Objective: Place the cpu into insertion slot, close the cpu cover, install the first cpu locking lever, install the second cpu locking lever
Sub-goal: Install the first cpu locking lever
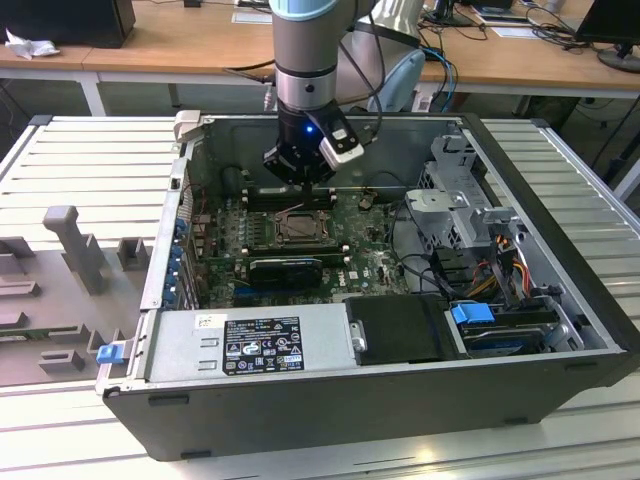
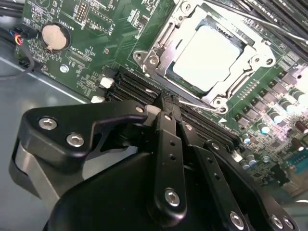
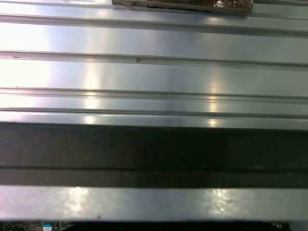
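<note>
where the open computer case (image 1: 560, 330) sits on the ribbed metal table (image 1: 90, 150), the arm's black hand (image 1: 300, 168) hangs inside it, just above the motherboard (image 1: 375, 262) and just behind the insertion slot (image 1: 300, 226) as the exterior view has it. in the second wrist view the hand (image 2: 166, 108) has its fingers (image 2: 169, 144) drawn together, narrow, nothing between them, tips over the long black memory slots (image 2: 139, 89) beside the socket. the cpu (image 2: 209, 53), pale and square, lies seated in the insertion slot. the cpu cover (image 2: 240, 45), a silver frame, lies down around it. a thin locking lever (image 2: 202, 105) runs along the socket edge nearest the hand. a coin battery (image 2: 54, 37) sits well apart from the socket.
</note>
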Available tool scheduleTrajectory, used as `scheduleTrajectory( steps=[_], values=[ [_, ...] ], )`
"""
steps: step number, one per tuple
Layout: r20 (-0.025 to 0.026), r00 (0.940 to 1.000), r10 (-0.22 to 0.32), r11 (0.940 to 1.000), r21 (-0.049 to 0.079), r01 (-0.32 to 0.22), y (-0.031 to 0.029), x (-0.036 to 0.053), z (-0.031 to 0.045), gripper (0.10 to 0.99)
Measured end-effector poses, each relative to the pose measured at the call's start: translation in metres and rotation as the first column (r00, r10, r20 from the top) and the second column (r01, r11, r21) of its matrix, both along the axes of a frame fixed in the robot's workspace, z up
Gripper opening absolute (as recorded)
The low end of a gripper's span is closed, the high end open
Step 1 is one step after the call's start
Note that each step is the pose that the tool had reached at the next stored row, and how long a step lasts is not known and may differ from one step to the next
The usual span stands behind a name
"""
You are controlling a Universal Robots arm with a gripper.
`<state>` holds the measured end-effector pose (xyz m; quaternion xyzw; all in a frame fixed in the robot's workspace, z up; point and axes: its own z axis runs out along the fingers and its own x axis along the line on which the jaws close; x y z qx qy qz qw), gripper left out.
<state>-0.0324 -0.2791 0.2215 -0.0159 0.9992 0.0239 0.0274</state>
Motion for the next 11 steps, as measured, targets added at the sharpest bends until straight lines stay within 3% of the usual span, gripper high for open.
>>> scheduleTrajectory(
  steps=[5, 11],
  values=[
    [-0.0033, 0.9998, 0.018, 0.9998, -0.001, -0.018, 0.0009, 0.0014, -0.0095, 0.106],
    [-0.0073, 0.9998, 0.018, 0.9998, -0.012, -0.019, 0.0006, 0.0028, -0.013, 0.106]
  ],
)
